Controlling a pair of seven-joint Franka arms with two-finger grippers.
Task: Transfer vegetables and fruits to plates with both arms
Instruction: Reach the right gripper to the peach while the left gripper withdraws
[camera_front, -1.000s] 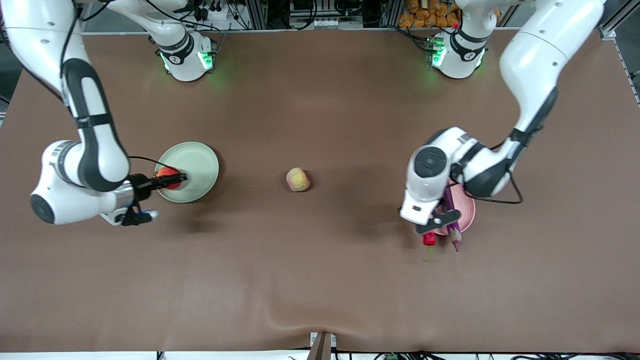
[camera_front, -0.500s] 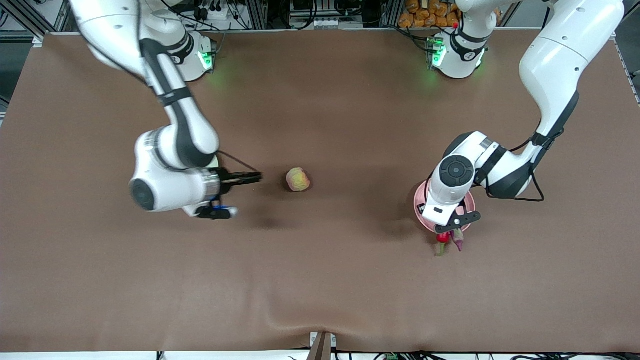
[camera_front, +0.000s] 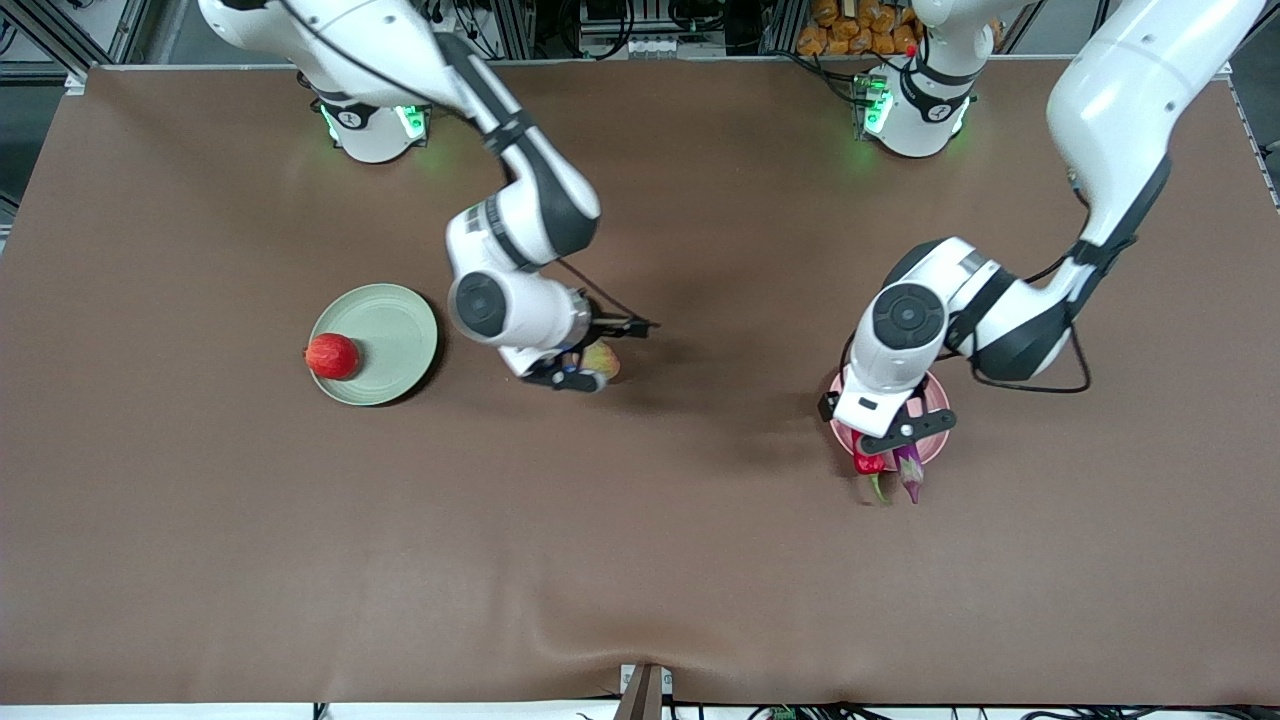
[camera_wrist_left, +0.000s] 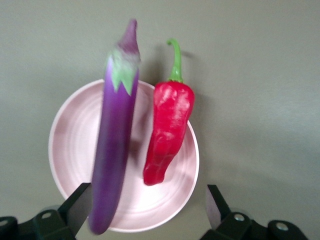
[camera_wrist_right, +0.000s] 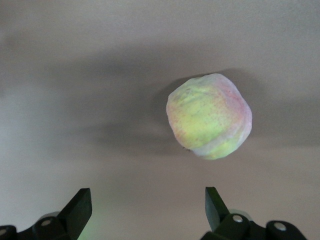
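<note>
The pale yellow-pink peach (camera_front: 606, 366) lies on the table at mid-table. My right gripper (camera_front: 603, 350) hangs over it, open and empty; in the right wrist view the peach (camera_wrist_right: 210, 116) sits off to one side of the open gripper (camera_wrist_right: 147, 200). The red-orange fruit (camera_front: 333, 356) rests on the rim of the pale green plate (camera_front: 395, 330). My left gripper (camera_front: 880, 425) is open above the pale pink plate (camera_front: 937, 432). The purple eggplant (camera_wrist_left: 115, 145) and red chili (camera_wrist_left: 167, 130) lie side by side on the pink plate (camera_wrist_left: 70, 145), stems overhanging its rim; the left gripper (camera_wrist_left: 147, 200) is empty.
The brown table cover (camera_front: 640, 560) has a raised wrinkle near the front edge. The arm bases with green lights stand along the table's edge farthest from the front camera (camera_front: 372, 125) (camera_front: 915, 110).
My right arm left the red-orange fruit on the green plate and swung to above the peach. My left gripper shifted over the pink plate, and the chili now lies there beside the eggplant.
</note>
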